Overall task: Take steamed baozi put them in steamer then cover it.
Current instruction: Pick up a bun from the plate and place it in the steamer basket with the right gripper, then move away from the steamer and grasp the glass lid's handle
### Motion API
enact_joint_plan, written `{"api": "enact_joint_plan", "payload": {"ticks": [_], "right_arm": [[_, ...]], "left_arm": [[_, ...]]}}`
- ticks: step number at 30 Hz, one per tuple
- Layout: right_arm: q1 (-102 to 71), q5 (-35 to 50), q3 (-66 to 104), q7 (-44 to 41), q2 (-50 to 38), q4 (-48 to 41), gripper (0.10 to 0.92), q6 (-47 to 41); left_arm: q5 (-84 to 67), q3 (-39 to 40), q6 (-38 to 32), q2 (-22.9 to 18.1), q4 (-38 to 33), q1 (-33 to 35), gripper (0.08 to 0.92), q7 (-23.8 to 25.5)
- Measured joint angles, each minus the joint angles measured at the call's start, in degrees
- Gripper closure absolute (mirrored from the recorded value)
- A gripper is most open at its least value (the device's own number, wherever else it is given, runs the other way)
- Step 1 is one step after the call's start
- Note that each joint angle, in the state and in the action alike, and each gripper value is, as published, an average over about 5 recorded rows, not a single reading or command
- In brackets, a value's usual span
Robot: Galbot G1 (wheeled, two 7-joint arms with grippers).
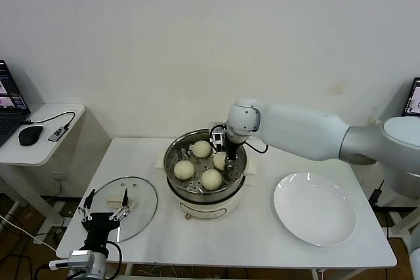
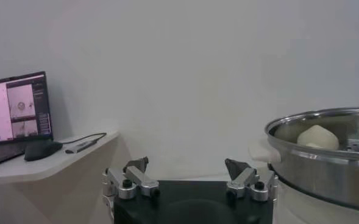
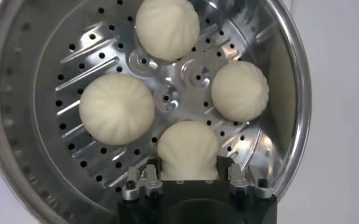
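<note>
The steamer [image 1: 174,181] stands mid-table with its perforated tray [image 3: 185,91] showing. Several cream-white baozi lie on the tray: one at the back [image 1: 201,149], one on the left [image 1: 184,170], one in front [image 1: 211,179]. Another baozi [image 3: 187,146] rests on the tray between the fingers of my right gripper [image 3: 189,164], which reaches down into the pot [image 1: 226,155]. Its jaws stand well apart, close beside the bun. The glass cover [image 1: 141,195] lies flat at the table's left. My left gripper [image 1: 106,196] hovers open over the cover's near edge, empty [image 2: 187,163].
A bare white plate [image 1: 315,209] lies at the table's right. A side desk at far left carries a laptop [image 2: 14,106], a mouse [image 1: 30,134] and a cable. The steamer's rim [image 2: 313,125] shows beside my left gripper in the left wrist view.
</note>
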Motion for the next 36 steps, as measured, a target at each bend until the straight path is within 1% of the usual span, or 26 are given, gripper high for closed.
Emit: {"api": "enact_joint_plan", "payload": {"ticks": [3,6,14,17,20,24,28,32,36], "right_arm": [[0.1,-0.01,0.92,0.11,-0.64,0.56,0.262,0.02],[0.63,0.2,1.89,0.05,-1.71,1.68,0.214,-0.05],[1.39,1.78,5.39,1.61,-7.69,7.55,0.203,0.7],[0.03,3.86,7.9,4.73,-11.4,11.32,0.203,1.52],[-3.35,6.45,11.73,9.76,-15.94,15.67,0.203,3.16],[-11.96,8.54,20.35,17.35,-22.05,20.87,0.203,7.58],[-25.37,8.02,33.57,23.57,-25.73,24.99,0.203,13.61],[-40.64,4.94,48.81,27.85,-26.21,28.02,0.203,20.44],[-55.66,0.42,63.68,30.32,-23.86,29.8,0.203,27.49]], "left_arm": [[0.05,0.04,0.0,-0.1,-0.12,0.03,0.177,-0.01],[0.06,0.07,0.02,-0.15,-0.24,-0.06,0.177,0.0],[-0.18,0.04,0.07,-0.02,0.09,-0.25,0.177,0.01],[-0.36,-0.05,0.02,0.15,0.22,-0.29,0.177,0.03],[-0.41,-0.06,-0.16,0.3,0.48,-0.41,0.177,0.08],[-0.14,0.2,-0.44,0.44,0.75,-0.42,0.177,0.23],[0.27,0.45,-0.71,0.29,0.85,-0.29,0.177,0.27],[0.86,0.75,-1.07,-0.05,1.15,0.03,0.177,0.11],[2.04,1.16,-1.65,-0.4,1.62,0.42,0.177,-0.33]]}}
